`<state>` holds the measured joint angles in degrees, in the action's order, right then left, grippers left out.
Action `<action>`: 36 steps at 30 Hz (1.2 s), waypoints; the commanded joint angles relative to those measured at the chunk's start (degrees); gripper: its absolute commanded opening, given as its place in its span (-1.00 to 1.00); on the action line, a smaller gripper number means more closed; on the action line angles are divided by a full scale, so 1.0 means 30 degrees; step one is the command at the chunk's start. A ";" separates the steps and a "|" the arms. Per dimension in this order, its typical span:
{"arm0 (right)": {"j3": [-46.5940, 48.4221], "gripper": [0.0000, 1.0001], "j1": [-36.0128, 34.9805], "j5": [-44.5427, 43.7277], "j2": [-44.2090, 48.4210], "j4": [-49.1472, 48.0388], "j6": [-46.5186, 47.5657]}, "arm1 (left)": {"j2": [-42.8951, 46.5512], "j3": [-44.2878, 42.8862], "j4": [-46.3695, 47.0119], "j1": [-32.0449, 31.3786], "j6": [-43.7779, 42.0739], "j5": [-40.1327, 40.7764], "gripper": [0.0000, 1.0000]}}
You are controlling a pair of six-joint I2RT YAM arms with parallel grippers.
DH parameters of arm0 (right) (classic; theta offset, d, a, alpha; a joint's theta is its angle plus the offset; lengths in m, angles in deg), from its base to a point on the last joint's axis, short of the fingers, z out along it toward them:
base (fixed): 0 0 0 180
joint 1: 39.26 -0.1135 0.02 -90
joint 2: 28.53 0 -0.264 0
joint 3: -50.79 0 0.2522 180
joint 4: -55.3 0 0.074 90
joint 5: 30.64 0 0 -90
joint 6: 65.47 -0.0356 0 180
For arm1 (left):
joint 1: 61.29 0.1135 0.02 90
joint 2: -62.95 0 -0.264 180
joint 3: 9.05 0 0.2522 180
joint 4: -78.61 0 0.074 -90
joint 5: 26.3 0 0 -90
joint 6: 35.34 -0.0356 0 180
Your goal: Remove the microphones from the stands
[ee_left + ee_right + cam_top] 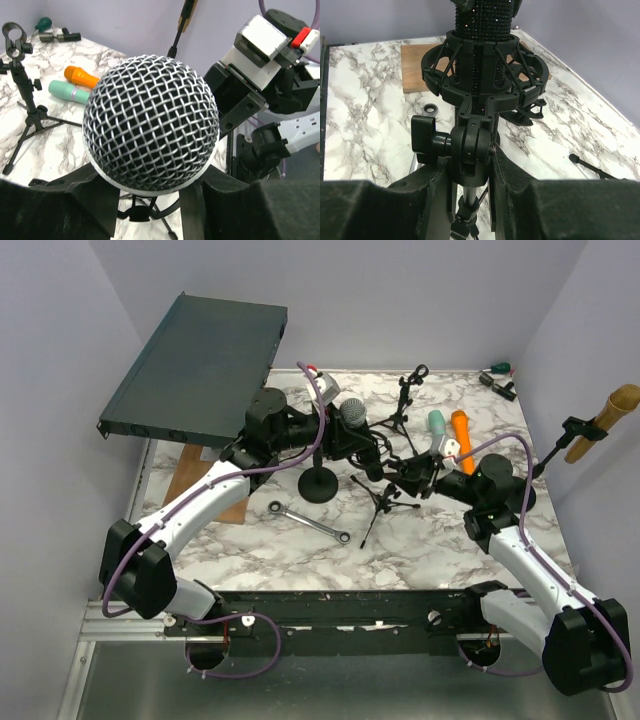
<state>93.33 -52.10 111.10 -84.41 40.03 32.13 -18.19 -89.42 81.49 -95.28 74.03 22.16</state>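
The microphone, with a silver mesh head (150,122) and a sparkly black body (482,20), sits in a black shock mount (485,75) on a small tripod stand (385,495) in the middle of the table. My left gripper (150,200) is shut on the microphone just under its head (352,414), one finger (85,197) on each side. My right gripper (470,167) is shut on the stand's swivel joint (472,147) below the mount; it shows right of the stand in the top view (408,478).
A black rack case (200,365) leans at the back left over a wooden board (195,480). A wrench (310,522) and a round-base stand (320,483) lie near. Another tripod (405,390), teal (437,423) and orange (462,435) microphones and a wooden microphone (605,415) stand right.
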 commanded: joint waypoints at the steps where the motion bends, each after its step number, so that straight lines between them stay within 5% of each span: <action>1: -0.0487 -0.99 0.0765 -0.1385 -0.0430 0.2811 0.1003 | 0.2396 -0.2445 -0.0517 0.0293 -0.1468 -0.0386 -1.00; 21: 0.0568 -0.94 0.0768 -0.2141 -0.0060 0.6402 0.2484 | 0.1962 -0.8984 -0.7282 0.0435 -0.4708 0.0184 -1.00; 28: 0.1908 0.20 0.0765 -0.2278 0.0566 0.8404 0.2335 | 0.2531 -0.9398 -0.8813 0.0460 -0.5212 0.0639 -1.00; 32: 0.2972 0.64 0.0765 -0.2249 0.1083 1.0102 0.2223 | 0.3286 -0.8742 -0.9111 0.0500 -0.5691 0.1058 -1.00; 36: 0.4344 0.78 0.0781 -0.2135 0.1949 1.2490 0.2433 | 0.3794 -0.8570 -0.9667 0.0541 -0.5730 0.1201 -1.00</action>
<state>101.02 -50.03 105.25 -81.85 68.66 38.57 -10.46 -115.24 53.82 -93.91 58.21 24.04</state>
